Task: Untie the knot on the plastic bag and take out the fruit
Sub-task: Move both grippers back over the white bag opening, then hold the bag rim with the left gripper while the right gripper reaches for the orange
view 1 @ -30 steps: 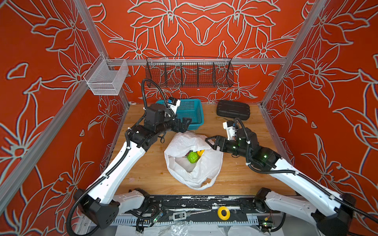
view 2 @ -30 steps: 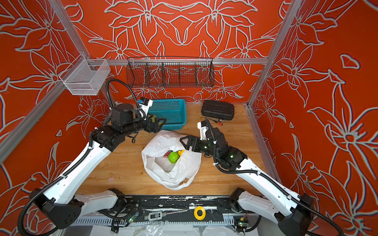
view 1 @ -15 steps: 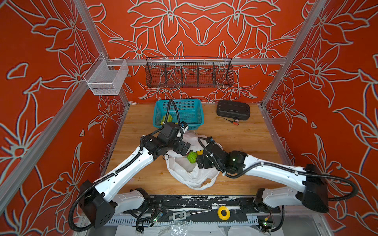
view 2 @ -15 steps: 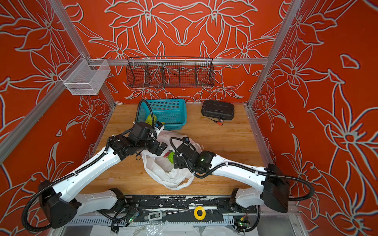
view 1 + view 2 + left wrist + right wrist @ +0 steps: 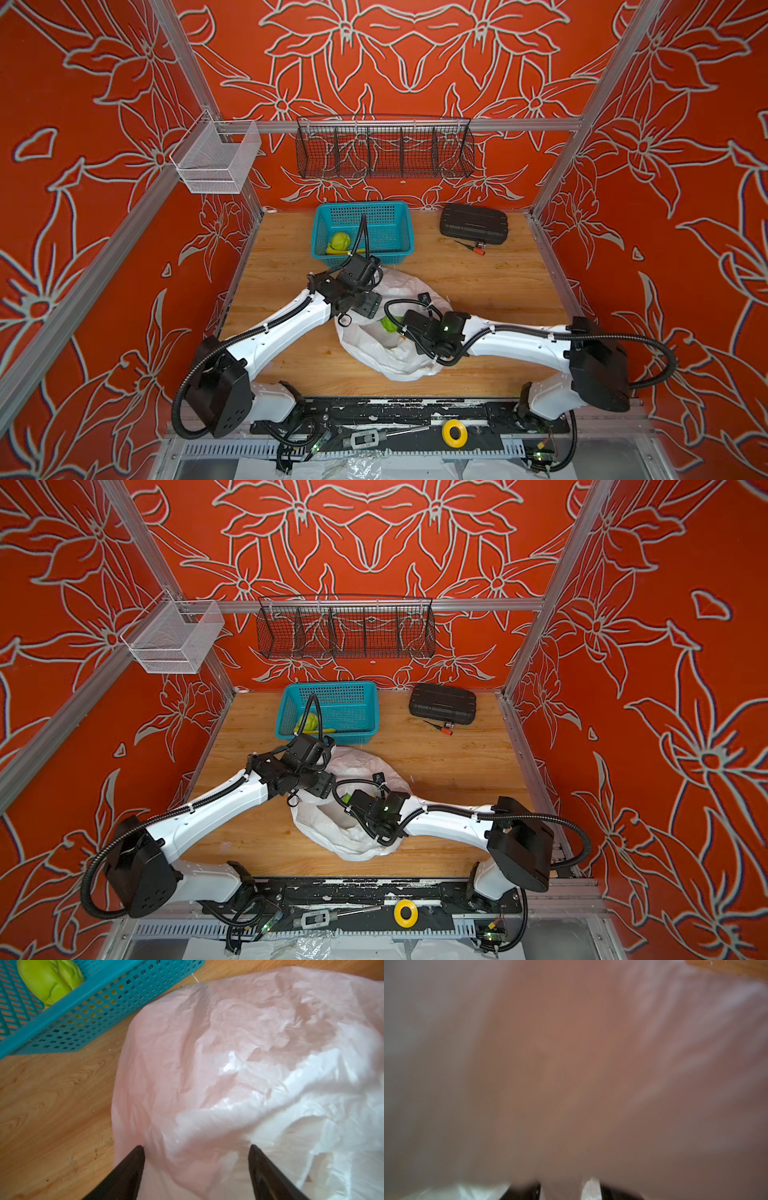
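The left gripper (image 5: 196,1147) is wide open over the thin, crinkly white plastic bag (image 5: 249,1053). The right gripper (image 5: 569,1186) is too blurry to tell.

Red floral walls (image 5: 83,124), wood floor (image 5: 478,270).
Black wire rack (image 5: 384,147) hangs upper centre; white mesh bin (image 5: 216,162) upper left.
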`<state>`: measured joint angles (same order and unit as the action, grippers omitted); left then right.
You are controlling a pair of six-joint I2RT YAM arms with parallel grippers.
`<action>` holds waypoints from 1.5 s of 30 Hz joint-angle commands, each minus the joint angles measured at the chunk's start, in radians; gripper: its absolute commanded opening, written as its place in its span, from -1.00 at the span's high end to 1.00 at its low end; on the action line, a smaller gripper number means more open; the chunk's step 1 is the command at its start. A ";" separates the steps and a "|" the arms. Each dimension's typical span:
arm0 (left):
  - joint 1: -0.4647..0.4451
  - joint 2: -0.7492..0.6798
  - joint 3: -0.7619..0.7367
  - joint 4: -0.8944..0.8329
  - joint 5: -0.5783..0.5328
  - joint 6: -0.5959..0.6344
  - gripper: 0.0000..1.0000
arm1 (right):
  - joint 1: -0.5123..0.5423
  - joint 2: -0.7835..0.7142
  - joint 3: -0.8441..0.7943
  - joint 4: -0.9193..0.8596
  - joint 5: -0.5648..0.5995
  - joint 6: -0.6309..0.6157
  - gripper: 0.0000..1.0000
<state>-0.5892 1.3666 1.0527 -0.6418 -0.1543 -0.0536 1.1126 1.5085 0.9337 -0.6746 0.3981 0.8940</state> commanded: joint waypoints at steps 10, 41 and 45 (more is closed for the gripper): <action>-0.005 -0.039 0.020 0.048 0.005 -0.075 -0.54 | 0.016 -0.079 -0.143 -0.065 -0.034 0.095 -0.16; -0.009 -0.507 -0.128 0.012 0.207 -0.271 -0.75 | 0.044 0.088 0.171 0.085 0.019 -0.205 -0.36; -0.009 -0.548 -0.165 0.017 0.187 -0.270 -0.75 | 0.030 0.159 0.197 0.064 0.015 -0.228 -0.40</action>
<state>-0.5869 0.8471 0.9062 -0.6048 0.0120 -0.3172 1.1580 1.6276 1.0889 -0.5758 0.3855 0.7013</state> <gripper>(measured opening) 0.874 0.696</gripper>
